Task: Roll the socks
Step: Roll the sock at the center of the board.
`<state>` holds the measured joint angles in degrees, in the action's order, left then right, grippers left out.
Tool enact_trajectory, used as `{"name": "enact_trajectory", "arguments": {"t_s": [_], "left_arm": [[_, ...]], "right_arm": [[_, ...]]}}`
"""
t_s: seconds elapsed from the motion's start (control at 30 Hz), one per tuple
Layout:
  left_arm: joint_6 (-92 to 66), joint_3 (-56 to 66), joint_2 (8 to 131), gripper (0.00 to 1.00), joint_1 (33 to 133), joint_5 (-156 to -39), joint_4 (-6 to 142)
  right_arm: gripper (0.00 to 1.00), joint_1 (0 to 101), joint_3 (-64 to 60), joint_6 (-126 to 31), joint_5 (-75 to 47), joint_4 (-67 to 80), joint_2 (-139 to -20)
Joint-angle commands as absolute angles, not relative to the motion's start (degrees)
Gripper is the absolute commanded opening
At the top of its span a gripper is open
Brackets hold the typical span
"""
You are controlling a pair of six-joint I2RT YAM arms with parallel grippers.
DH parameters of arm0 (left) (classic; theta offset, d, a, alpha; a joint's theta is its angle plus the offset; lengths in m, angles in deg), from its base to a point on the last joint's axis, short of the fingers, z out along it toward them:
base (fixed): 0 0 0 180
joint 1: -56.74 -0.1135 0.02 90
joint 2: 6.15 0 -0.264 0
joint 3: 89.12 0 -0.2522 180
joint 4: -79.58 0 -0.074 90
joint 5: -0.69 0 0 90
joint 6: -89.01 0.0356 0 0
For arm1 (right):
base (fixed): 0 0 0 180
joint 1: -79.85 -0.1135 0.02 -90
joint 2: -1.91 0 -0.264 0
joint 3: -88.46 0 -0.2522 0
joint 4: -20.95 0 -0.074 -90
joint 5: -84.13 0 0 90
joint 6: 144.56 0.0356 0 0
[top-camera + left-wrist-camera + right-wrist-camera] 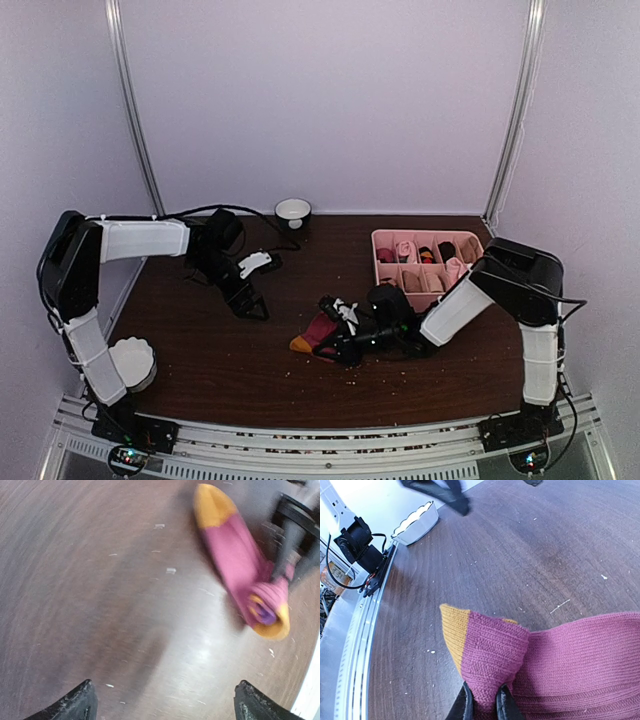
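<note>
Dark brown surface (200, 370), flecked with crumbs, carries the dark red sock (316, 335) near its middle, with the orange toe pointing toward the left arm and loosely rolled, the other end flat. I cannot find the tan sock. The risk, as I judge it, is that the right hand (481, 706) nips only a thin fold of knit. A pull could slide the fabric free or let the loose roll unwind, since nothing pins the toe end. That right hand is nearly closed on the fold. The left hand (165, 702) stands wide and holds nothing, hanging over the wood near the sock without touching it.
</note>
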<state>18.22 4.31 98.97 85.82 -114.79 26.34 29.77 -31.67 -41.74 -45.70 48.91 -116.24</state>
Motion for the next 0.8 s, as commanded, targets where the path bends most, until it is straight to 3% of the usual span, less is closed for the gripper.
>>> {"name": "enact_trajectory", "arguments": {"t_s": [0.0,0.13,0.37,0.77], "left_arm": [[27.98,7.29,92.26,0.98,88.5,-124.09,33.22],[39.91,3.74,95.87,0.97,94.31,-128.8,26.25],[49.67,3.32,101.3,0.78,100.81,-124.14,25.53],[50.64,5.44,103.88,0.78,103.41,-118.57,36.4]], "right_arm": [[0.11,30.31,-35.84,-39.06,-45.13,30.2,-121.48],[0.11,30.82,-35.11,-39.32,-44.48,26.01,-122.38],[0.11,32.12,-37.03,-38.53,-44.09,25.5,-122.85],[0.12,33.13,-36.81,-37.15,-47.59,28.0,-124.08]]}}
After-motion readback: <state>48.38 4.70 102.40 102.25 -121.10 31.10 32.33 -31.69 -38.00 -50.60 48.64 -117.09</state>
